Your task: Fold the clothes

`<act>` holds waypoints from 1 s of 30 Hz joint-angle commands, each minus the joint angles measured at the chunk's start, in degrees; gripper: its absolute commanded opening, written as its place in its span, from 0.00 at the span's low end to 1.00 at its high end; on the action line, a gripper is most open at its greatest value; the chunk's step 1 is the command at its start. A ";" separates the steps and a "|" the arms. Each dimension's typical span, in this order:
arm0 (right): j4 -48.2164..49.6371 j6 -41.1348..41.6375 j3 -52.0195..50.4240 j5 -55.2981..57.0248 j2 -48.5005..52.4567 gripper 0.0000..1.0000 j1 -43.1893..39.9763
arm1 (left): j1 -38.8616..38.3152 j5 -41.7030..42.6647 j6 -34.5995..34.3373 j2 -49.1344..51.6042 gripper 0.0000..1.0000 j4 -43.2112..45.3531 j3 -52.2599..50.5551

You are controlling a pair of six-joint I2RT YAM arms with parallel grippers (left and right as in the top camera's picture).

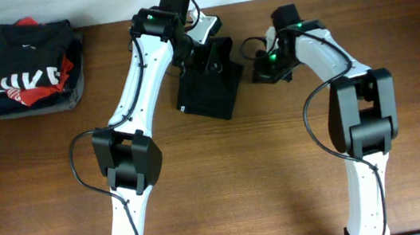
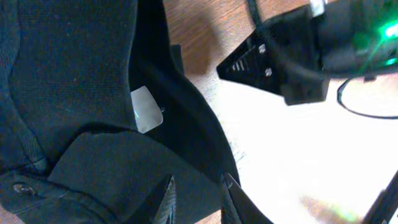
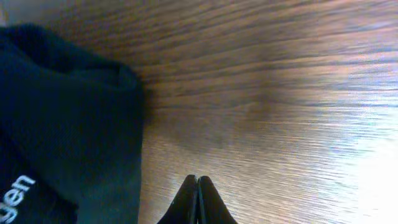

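The plain black garment lies folded into a small rectangle at the table's middle back. In the left wrist view the garment fills the left side, with its small pale neck label. My left gripper is open, its fingers either side of the garment's edge; from overhead it sits over the garment's far end. My right gripper is shut and empty just over bare wood, right of the garment, which shows small white lettering. From overhead the right gripper is just right of the garment.
A folded stack sits at the back left: a black top with big white letters and red print on a grey garment. The right gripper's black body shows in the left wrist view. Brown wooden table.
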 commanded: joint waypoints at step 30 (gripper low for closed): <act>-6.12 -9.79 12.92 3.67 -3.61 0.61 9.92 | 17.88 -5.64 -9.01 0.33 0.94 -0.90 3.69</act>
